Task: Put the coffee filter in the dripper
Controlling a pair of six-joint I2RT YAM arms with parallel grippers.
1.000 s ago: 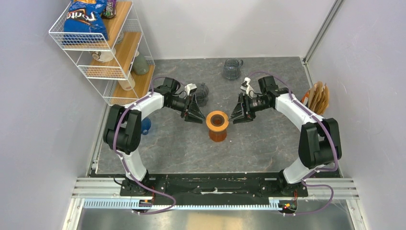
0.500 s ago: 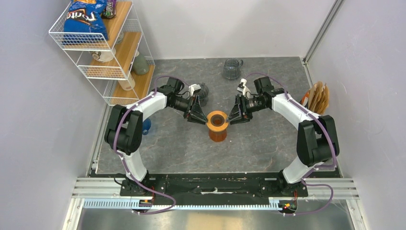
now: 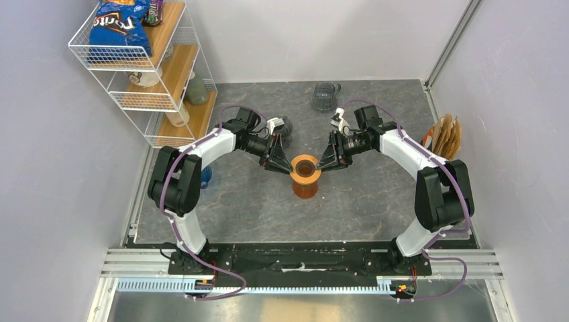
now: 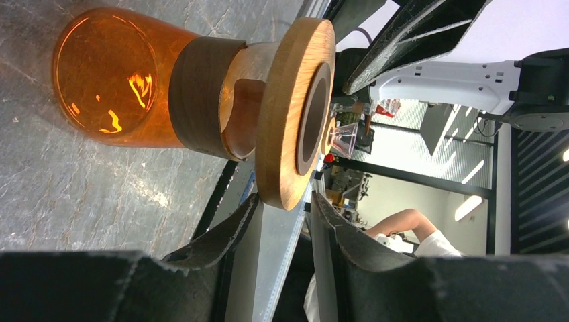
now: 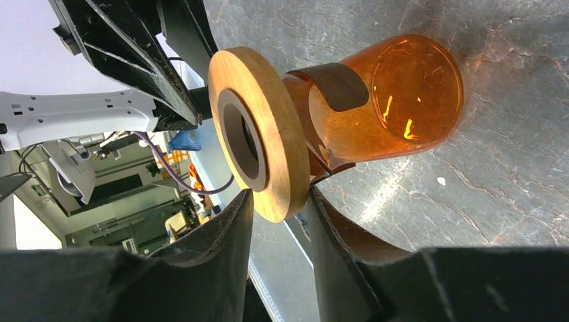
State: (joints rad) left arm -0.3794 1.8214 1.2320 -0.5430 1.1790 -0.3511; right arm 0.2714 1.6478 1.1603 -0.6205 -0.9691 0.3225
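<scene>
The dripper [image 3: 305, 166] is a wooden ring on an orange glass carafe [image 3: 305, 188] standing mid-table. My left gripper [image 3: 287, 167] is closing on the ring's left rim; in the left wrist view [image 4: 285, 199] both fingers are around the wooden rim [image 4: 293, 121]. My right gripper [image 3: 323, 164] is closing on the right rim; in the right wrist view [image 5: 280, 199] both fingers touch the ring [image 5: 268, 141]. Brown coffee filters [image 3: 448, 136] stand in a holder at the table's right edge, away from both grippers.
A wire shelf rack [image 3: 144, 67] with snacks and cups stands at the back left. A glass mug [image 3: 325, 96] sits at the back. A dark object [image 3: 284, 129] lies behind the left gripper and a blue item [image 3: 205, 176] by the left arm.
Both grippers moved inward toward the dripper from either side and are now closing on its wooden rim. The carafe has not moved.
</scene>
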